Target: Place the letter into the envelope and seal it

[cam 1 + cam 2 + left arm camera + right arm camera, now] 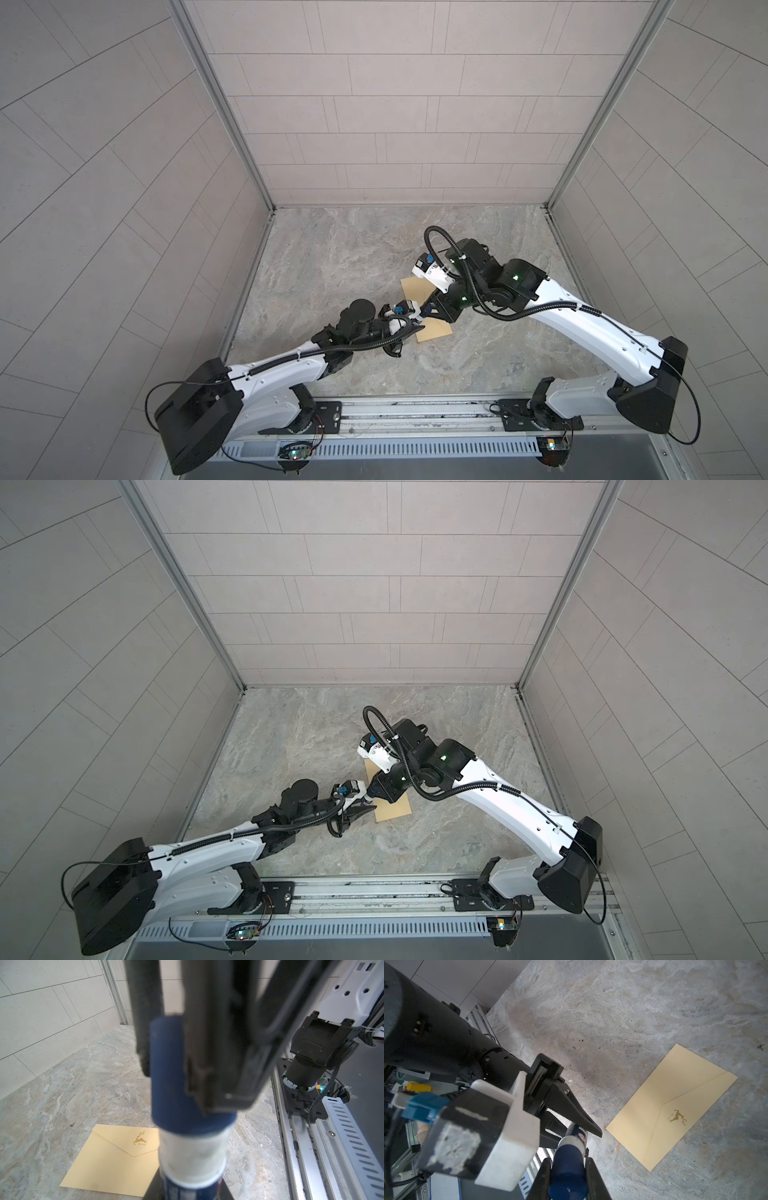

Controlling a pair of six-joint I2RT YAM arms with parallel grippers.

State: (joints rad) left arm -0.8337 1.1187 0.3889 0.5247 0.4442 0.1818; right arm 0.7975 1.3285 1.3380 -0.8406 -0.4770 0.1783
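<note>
While both arms meet over the grey marbled desk (612, 1012), the left fingers (218, 1064) and the right fingers (599, 1186) each close narrowly round an opposite end of one blue-and-white glue stick (191, 1153), which is held in the air between them. The plain yellow-tan paper envelope (670, 1105) lies flat on the desk just beside them, partly hidden under the arms in both top views. Its pointed flap (699, 1109), with a gold deer emblem (677, 1118), is folded down. The bordered beige letter shows in no view; whether it sits inside I cannot tell.

The likely step is pulling the stick's cap off. If the two pulls are not in line, the smooth barrel may slip from one grip and drop onto the envelope, shifting it. A sudden release could jerk an arm into the paper. With the flap lying down, glue could land on its outside or on the desk unless it is lifted first.
</note>
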